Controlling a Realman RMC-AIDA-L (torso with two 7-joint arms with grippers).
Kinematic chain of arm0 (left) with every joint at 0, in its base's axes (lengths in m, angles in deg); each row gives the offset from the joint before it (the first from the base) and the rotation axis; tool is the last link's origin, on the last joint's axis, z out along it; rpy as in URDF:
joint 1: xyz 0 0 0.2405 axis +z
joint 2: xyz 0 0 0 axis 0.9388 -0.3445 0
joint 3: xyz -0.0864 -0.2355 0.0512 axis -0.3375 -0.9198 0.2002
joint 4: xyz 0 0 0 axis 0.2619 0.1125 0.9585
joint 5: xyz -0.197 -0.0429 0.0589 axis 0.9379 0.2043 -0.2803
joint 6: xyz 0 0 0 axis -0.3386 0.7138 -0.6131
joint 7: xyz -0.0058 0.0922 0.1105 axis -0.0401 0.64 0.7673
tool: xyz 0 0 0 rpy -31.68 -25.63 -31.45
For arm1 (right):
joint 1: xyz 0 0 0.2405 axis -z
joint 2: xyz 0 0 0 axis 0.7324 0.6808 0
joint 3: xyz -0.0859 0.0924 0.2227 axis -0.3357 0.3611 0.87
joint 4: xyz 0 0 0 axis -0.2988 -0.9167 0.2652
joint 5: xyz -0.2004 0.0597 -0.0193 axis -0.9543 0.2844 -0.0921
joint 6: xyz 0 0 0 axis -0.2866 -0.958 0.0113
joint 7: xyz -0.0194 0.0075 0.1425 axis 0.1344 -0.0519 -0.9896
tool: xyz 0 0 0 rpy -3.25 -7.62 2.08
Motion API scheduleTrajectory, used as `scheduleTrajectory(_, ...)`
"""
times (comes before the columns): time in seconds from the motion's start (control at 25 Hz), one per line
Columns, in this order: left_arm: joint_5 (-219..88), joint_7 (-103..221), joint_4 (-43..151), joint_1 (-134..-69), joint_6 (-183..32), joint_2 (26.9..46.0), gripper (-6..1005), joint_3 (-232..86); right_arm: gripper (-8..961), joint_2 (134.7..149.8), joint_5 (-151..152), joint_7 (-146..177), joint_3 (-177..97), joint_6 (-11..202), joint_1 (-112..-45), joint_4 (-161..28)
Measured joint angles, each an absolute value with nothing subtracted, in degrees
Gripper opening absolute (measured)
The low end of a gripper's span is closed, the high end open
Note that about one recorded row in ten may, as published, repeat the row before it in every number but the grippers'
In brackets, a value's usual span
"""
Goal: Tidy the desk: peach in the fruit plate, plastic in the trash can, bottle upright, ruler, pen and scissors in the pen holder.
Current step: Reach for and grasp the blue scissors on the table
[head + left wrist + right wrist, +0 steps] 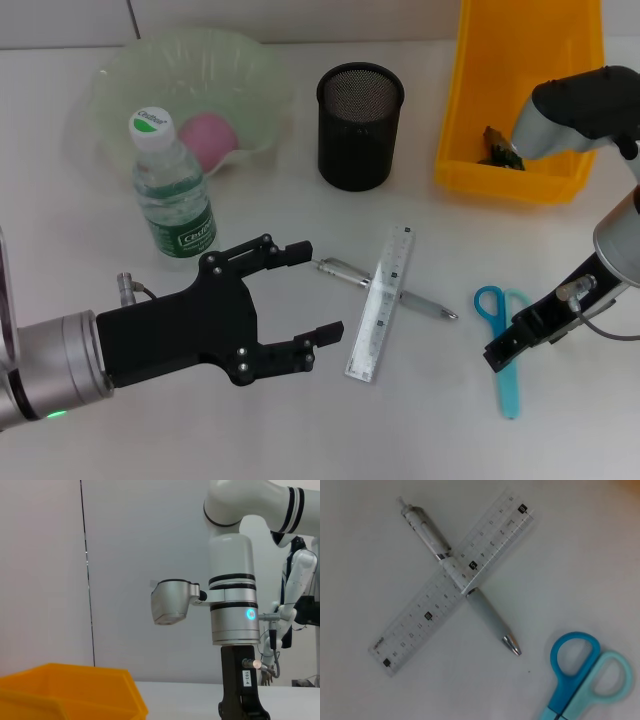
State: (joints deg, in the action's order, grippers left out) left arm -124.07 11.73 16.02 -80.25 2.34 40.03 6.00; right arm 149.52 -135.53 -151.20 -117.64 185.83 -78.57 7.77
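Left gripper [310, 295]: jaws are standing wide apart and holding nothing, hovering over the worktop [250, 440] just beside the near end of the pen [385, 287] and pointing toward it.

Right gripper [500, 355]: it is hanging low over the scissors [503, 345], above the blades just below the blue handles. Cannot tell whether its jaws are open or closed.

The clear ruler [381, 303] is lying across the pen, forming a cross; in the right wrist view the pen is passing under the ruler near its middle, with the metal tip pointing toward the scissors' handles. The scissors are lying flat, apart from the pen tip.

The black mesh pen holder [360, 125] is standing upright behind the ruler, nothing visible inside.

The water bottle [170, 190] is standing upright with its cap on, just behind the left gripper. The pink peach [210, 140] is sitting in the pale green fruit plate [120, 85], right behind the bottle.

The yellow trash can [480, 180] is sitting at the far right, with a dark crumpled piece [497, 150] inside; the right arm's wrist camera is partly covering it.
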Motion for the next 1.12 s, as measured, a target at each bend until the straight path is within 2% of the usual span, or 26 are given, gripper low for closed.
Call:
scheduleTrajectory(0.28, -124.07, 11.96, 17.07, -80.83, 2.35, 40.09, 800, 5.90, 725, 149.51, -135.52, -151.23, -118.04, 183.88, -79.49, 5.36)
scheduleTrajectory(0.92, -124.07, 12.81, 17.43, -81.07, 2.34, 40.20, 800, 5.54, 678, 149.51, -134.36, -151.24, -119.31, 181.40, -82.29, 0.17)
scheduleTrajectory(1.12, -124.05, 12.88, 17.83, -81.12, 2.39, 40.21, 800, 5.53, 632, 149.51, -134.60, -151.24, -119.52, 181.29, -82.41, -0.13)
